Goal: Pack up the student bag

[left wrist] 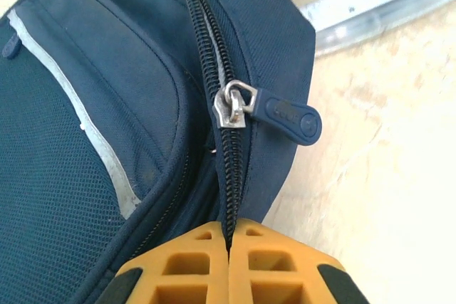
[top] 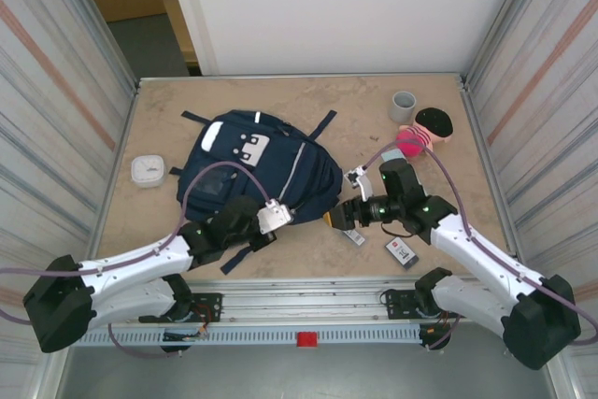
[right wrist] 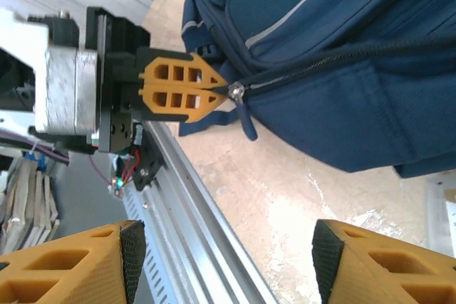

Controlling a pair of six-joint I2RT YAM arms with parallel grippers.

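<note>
The student bag (top: 257,170) lies flat on the counter (top: 159,119), left of centre. The left jaws are clenched at the bag's near side, pinching the zipper seam (left wrist: 229,197) just short of the silver slider (left wrist: 231,107). Whether they bite the teeth themselves or only the fabric beside them I cannot tell. The blue pull tab (left wrist: 291,117) hangs free to one side of the slider. The right jaws stand released, fingers well apart, hovering near the bag's near right corner and grasping nothing.

The step in hand looks like opening the main compartment. Done well, the left grip serves as an anchor that holds the seam taut. The right jaws should then close on the pull tab rather than the slider and draw it along the line of the teeth, not upward, so the bag neither slides nor bunches. The doll (top: 425,130) and grey cup (top: 404,106) sit far right, apart from the bag
</note>
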